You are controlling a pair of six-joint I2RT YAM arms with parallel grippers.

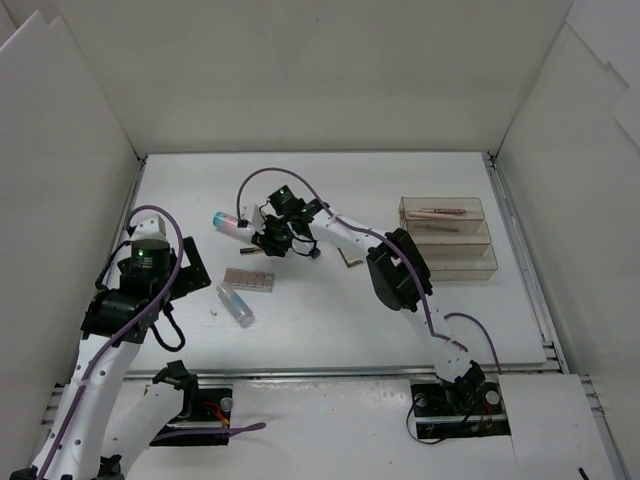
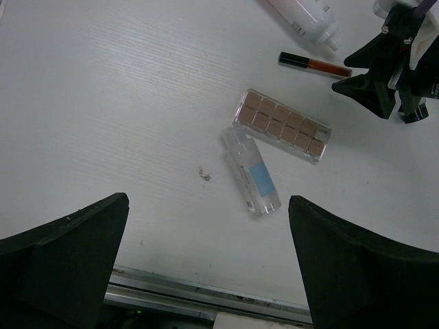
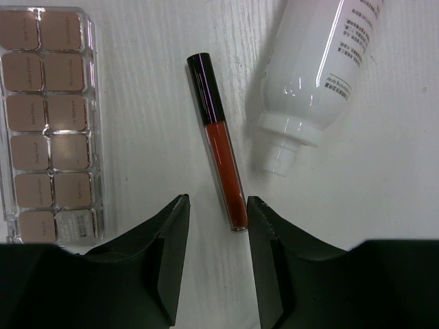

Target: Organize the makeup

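Straddling one end of red lip gloss [image 3: 223,147] with right gripper [image 3: 215,267] parted — brown palette [image 3: 48,116] alongside. Holding left gripper [image 2: 209,274] parted wide — clear bottle [image 2: 250,171] ahead.

A clear acrylic tiered box [image 1: 460,262] sits at 3 o'clock on the white tabletop [image 1: 330,330], enclosed by white panels [image 1: 300,70].

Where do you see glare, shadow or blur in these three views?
Right wrist: a glare streak runs down the white bottle; the lip gloss tube is sharp. Left wrist: the clear bottle is crisp, with only faint shadow. Top external: even light, but the brown palette is small and soft.
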